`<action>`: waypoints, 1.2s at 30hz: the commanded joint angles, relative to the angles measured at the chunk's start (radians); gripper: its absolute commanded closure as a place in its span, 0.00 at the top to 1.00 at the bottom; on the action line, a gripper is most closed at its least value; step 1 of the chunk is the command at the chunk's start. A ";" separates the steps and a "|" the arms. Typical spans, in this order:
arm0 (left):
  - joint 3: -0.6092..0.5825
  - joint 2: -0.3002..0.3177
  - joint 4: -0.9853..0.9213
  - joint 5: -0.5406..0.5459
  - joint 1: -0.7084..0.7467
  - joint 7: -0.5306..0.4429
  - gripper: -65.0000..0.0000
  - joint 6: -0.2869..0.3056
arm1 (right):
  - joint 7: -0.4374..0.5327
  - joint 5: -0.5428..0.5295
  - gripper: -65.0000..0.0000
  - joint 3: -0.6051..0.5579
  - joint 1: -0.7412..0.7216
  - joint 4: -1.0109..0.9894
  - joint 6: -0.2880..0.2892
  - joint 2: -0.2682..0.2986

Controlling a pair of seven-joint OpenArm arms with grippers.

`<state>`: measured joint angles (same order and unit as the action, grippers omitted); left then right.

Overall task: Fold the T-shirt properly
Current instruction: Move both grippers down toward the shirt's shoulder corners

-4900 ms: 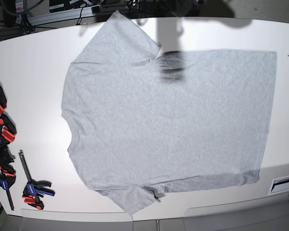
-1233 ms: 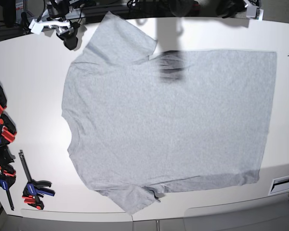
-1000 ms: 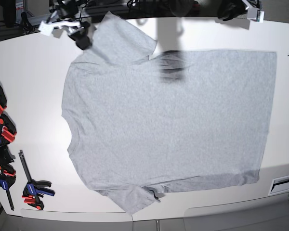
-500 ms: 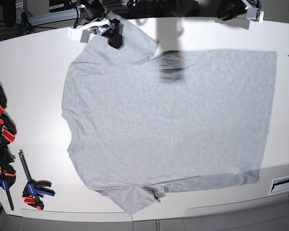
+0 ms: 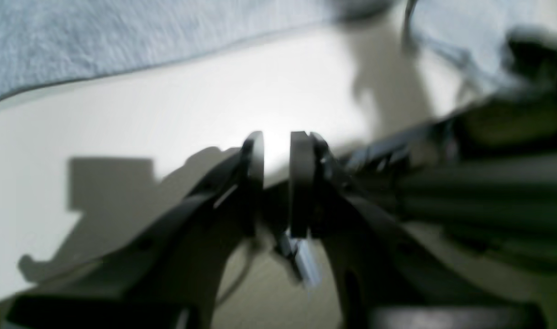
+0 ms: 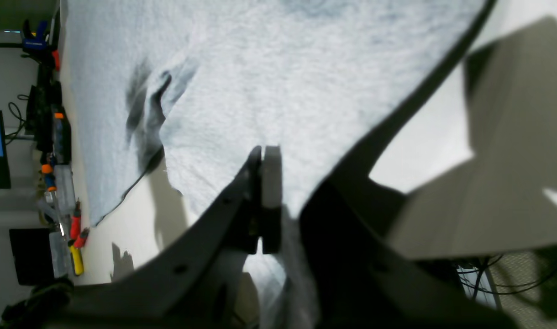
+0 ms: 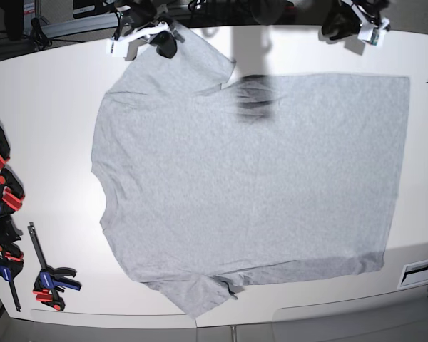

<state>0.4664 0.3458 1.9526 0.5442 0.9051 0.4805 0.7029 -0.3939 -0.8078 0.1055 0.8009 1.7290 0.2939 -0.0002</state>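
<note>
A: Where's the T-shirt [image 7: 250, 178]?
B: Spread over most of the bench [image 7: 50, 142], plain side up. Neckline at the base view's left, straight hem at its right. One sleeve points to the top edge, the other to the bottom edge.
A: Flat?
B: Mostly. Creases by the upper sleeve's inner corner, a few small folds by the lower sleeve. A darker grey strip of cloth shows along the lower side.
A: Right hand [image 6: 285, 201]?
B: Closed on the T-shirt, at the upper sleeve. Wrist view has the cloth pinched between the fingers, with some running down past them. Beside the grip the cloth bows off the bench, dark gap under it.
A: Left hand [image 5: 278, 137]?
B: Slightly open, narrow gap between the tips, nothing in it. It's off the hem-end part of the upper side, apart from the cloth. Bare bench shows between tips and shirt edge in its wrist view.
A: So only one hand on the shirt?
B: Yes, right only. The main body lies below both hands in the base view.
A: Anything else around?
B: Clamps [image 7: 48, 278] at the base view's left, beside the shirt, not touching.
</note>
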 commanded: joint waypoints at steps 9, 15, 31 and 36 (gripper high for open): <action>0.296 0.100 -0.081 0.091 -0.181 -0.035 0.14 -0.005 | 0.009 -0.002 0.00 -0.001 0.008 0.013 0.013 -0.006; 0.298 0.208 -0.488 0.245 -0.335 -0.031 0.14 -0.064 | 0.009 -0.002 0.00 -0.001 0.008 0.013 0.013 -0.009; 0.298 0.250 -0.927 0.631 -0.479 0.167 0.59 -0.063 | 0.008 0.042 0.00 -0.002 0.008 0.013 0.013 -0.023; 0.294 0.251 -0.927 0.669 -0.529 0.246 0.59 -0.063 | 0.008 0.042 0.00 -0.002 0.008 0.013 0.013 -0.023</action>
<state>0.7525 0.5713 1.0149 1.1934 0.3733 0.7345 0.6327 -0.3893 -0.7624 0.1055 0.8001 1.7290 0.2955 -0.0223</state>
